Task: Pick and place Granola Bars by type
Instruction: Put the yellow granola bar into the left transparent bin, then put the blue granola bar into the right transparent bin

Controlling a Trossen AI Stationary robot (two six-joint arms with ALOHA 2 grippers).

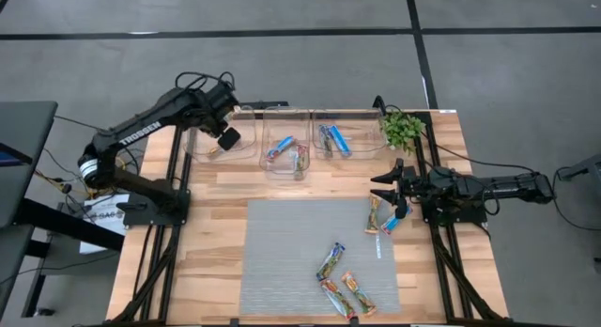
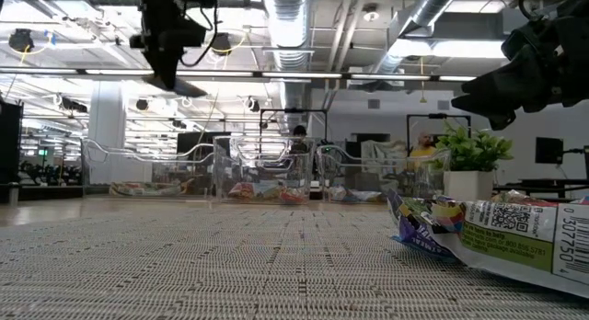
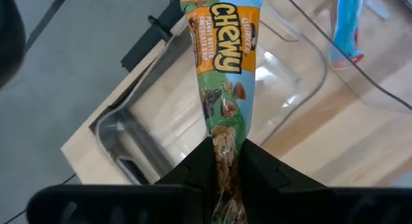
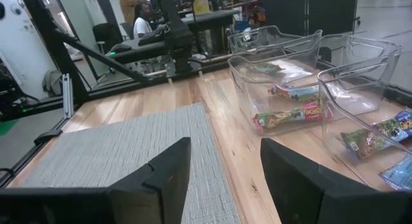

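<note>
High view: three clear bins are seen along the upper edge of the table (image 1: 216, 261). The left bin (image 1: 202, 150) is under the left gripper (image 1: 226, 137), upper left of frame. The middle bin (image 1: 272, 167) holds approx. two bars; the right bin (image 1: 362, 144) holds blue ones (image 1: 340, 141). On the grey mat (image 1: 282, 256), approx. five Granola Bars are left — three at lower centre (image 1: 331, 261) and two at mid right (image 1: 376, 214), just beside the right gripper (image 1: 392, 188). Task is judged roughly half done. A plant (image 1: 404, 128) is seen upper right.

Low view: the left gripper is seen hanging high at upper left, above the bin row; the right arm is raised at upper right. One wrapper (image 2: 515, 233) lies close to the lens, lower right.

Left wrist view: an orange/green Chewy bar (image 3: 225, 89) is pinched between the fingers (image 3: 193, 169) by its lower end, hanging over the left bin's open interior (image 3: 283, 108) — not yet released.

Right wrist view: fingers (image 4: 161, 169) are seen spread, nothing between them; gripper is held above the mat, facing the bins. Next pick is judged to be a bar nr. it.
</note>
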